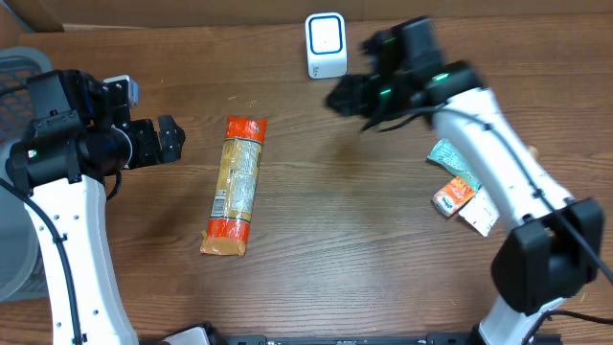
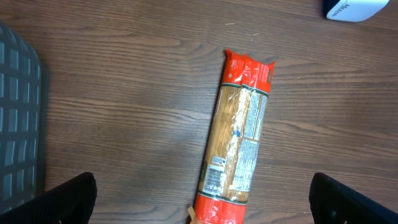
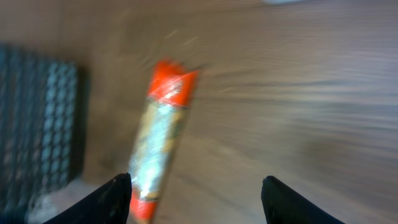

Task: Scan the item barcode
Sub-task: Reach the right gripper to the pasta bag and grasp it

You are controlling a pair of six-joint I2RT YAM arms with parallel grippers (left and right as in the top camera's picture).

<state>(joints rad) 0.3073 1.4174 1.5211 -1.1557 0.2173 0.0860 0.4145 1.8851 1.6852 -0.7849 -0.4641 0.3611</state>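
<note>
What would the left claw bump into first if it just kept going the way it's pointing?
Probably the pasta packet: in the left wrist view it lies straight ahead of the open left claw. Depth is unclear, so the claw might meet the bare table just beside it instead.

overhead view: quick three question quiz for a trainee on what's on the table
1. True or false: the pasta lies flat on the table, in neither gripper.
2. Which gripper is nearer the scanner? A) left gripper B) right gripper
3. Are the left gripper's jaws open or shut?
Key: 1 true; 2 B; 3 open.
</note>
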